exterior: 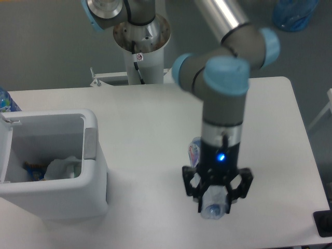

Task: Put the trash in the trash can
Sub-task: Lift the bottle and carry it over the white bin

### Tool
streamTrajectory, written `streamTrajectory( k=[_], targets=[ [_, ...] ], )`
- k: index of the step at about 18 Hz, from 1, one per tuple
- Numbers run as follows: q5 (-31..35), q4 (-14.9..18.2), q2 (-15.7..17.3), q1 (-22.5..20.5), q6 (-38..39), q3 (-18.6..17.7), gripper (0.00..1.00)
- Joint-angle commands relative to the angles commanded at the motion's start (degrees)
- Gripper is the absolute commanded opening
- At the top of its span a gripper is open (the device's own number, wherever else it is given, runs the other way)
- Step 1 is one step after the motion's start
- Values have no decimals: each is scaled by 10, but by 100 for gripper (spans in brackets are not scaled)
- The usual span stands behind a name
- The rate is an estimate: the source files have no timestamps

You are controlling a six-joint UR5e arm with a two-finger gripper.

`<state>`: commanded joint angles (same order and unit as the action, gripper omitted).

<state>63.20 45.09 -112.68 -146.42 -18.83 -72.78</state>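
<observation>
1. Gripper (pixel 216 199) points down at a slant over the right half of the table (pixel 150 111), its black fingers (pixel 191 182) closed on the bottle (pixel 212 205).
2. Bottle is clear and crushed; its pale cap end shows below the fingers, and a strip of blue-and-white label shows to the left of the wrist, so it runs up past the gripper body. Whether it touches the tabletop cannot be told from this view.
3. Wrist carries a small lit blue light just above the fingers.
4. Arm (pixel 228 78) is grey with light blue joint caps and comes down from the upper middle; its base post (pixel 141 46) stands behind the table's far edge.
5. Bin (pixel 62 197) sits at the table's left edge, well apart from the gripper, lid (pixel 5 150) swung open to the left and a grey patch on its right rim.
6. Wrapper (pixel 61 167), crumpled and white, lies inside the bin, with something dark and blue just left of it, too small to identify.
7. Blue bag (pixel 294 13) lies on the floor at the upper right, beyond the table.
</observation>
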Motion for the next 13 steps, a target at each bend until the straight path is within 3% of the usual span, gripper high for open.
streamTrajectory(
  k=[5,13],
  targets=[
    [-5,-16,16,6,54,6,48],
    [-18,-16,53,69,127,6,48]
  ],
)
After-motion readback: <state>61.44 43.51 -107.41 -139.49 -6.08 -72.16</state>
